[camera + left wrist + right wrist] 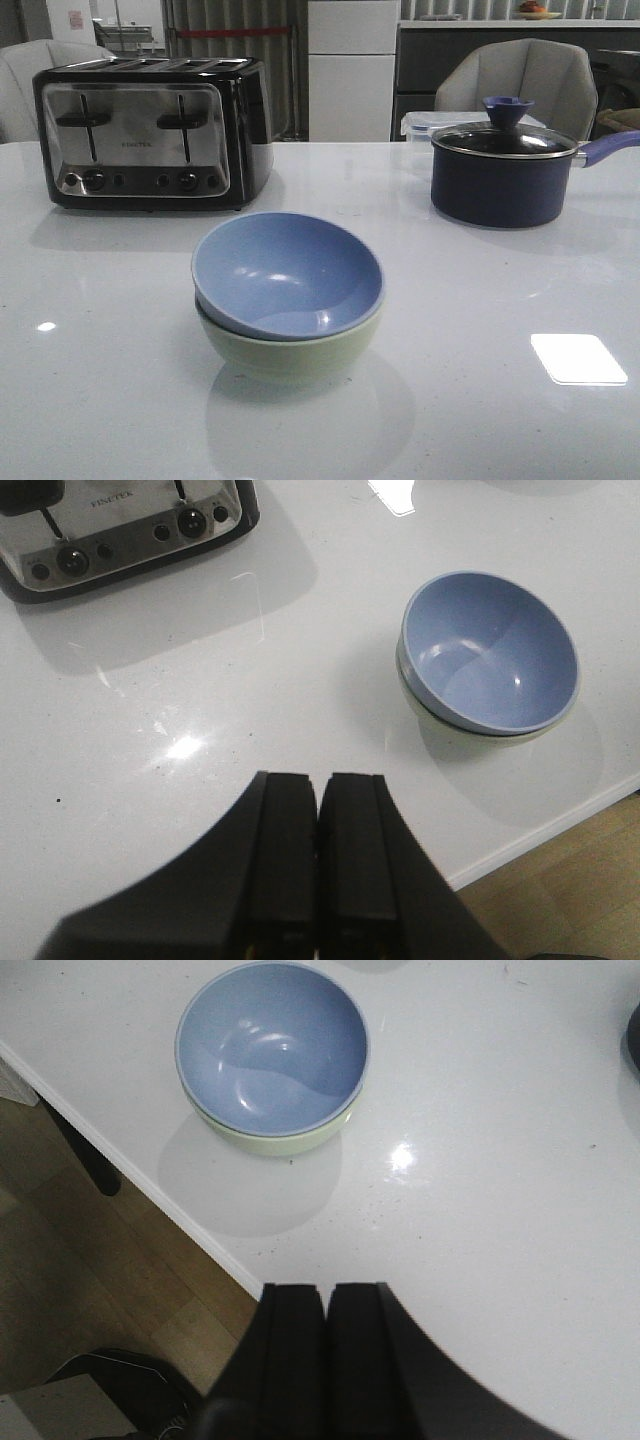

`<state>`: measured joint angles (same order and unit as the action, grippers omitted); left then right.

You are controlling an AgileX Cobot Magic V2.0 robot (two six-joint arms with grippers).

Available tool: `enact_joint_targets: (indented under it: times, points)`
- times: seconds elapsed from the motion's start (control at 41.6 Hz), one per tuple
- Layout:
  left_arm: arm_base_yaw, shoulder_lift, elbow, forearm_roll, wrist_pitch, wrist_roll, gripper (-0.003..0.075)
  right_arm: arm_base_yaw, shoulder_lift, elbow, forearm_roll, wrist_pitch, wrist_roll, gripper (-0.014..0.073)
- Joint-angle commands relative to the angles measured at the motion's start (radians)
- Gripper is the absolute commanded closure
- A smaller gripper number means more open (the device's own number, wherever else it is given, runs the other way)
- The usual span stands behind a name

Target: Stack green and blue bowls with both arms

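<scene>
We are looking, nearest to us, at the stacked pair near the front of the white tabletop [100,400]: the blue bowl [288,275] is sitting inside the green bowl [290,350], tilted a little rather than level. We are judging the stacking step as done, so what remains seems only to be keeping both arms clear; if anything more is needed, it would be a light nudge to seat the blue bowl flat. Our left pincer [318,860] is hanging above bare tabletop with its fingers pressed together and holding nothing, well apart from the bowls; our right pincer [326,1350] is likewise closed and empty, over the tabletop's edge. Farther back, the toaster [150,130] is standing on the left and the dark lidded saucepan [505,170] on the right. We are seeing neither arm in the front view, most of the green bowl's inside is covered, and a clear container behind the saucepan is mostly hidden.
</scene>
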<state>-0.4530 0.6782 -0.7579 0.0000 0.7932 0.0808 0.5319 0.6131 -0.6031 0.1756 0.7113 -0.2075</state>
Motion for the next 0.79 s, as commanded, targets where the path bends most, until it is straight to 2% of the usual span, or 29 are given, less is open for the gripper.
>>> enact_joint_targets:
  times: [0.0, 0.409, 0.553, 0.769]
  points:
    - [-0.01, -0.001, -0.027, -0.006, -0.086, -0.011, 0.0627, -0.007, -0.004, -0.027, 0.004, -0.062, 0.001, 0.0535]
    - [0.001, -0.03, -0.01, -0.012, -0.101, -0.011, 0.0627, -0.007, -0.004, -0.027, 0.004, -0.062, 0.001, 0.0535]
    - [0.118, -0.148, 0.069, -0.007, -0.179, -0.006, 0.0627, -0.007, -0.004, -0.027, 0.004, -0.063, 0.001, 0.0535]
    - [0.318, -0.403, 0.369, -0.012, -0.463, -0.006, 0.0627, -0.007, -0.004, -0.027, 0.006, -0.063, 0.001, 0.0535]
